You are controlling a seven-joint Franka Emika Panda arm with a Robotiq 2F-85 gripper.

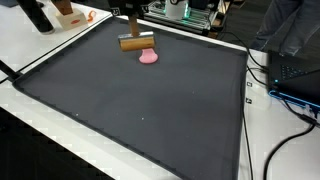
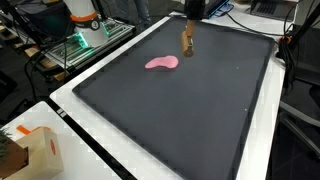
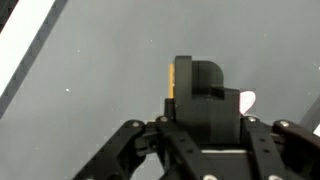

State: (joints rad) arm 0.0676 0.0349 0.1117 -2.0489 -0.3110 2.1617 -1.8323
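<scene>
Gripper (image 1: 135,33) is clamped snug on the roller (image 1: 136,43), fingers pinching its handle so it hangs level, well above the mat, pink blob (image 1: 148,57) just beside it.

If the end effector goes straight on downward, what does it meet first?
Likely the dark mat right below: the wooden roller in the end effector would touch first. The pink piece lies just beside, depth unclear.
</scene>
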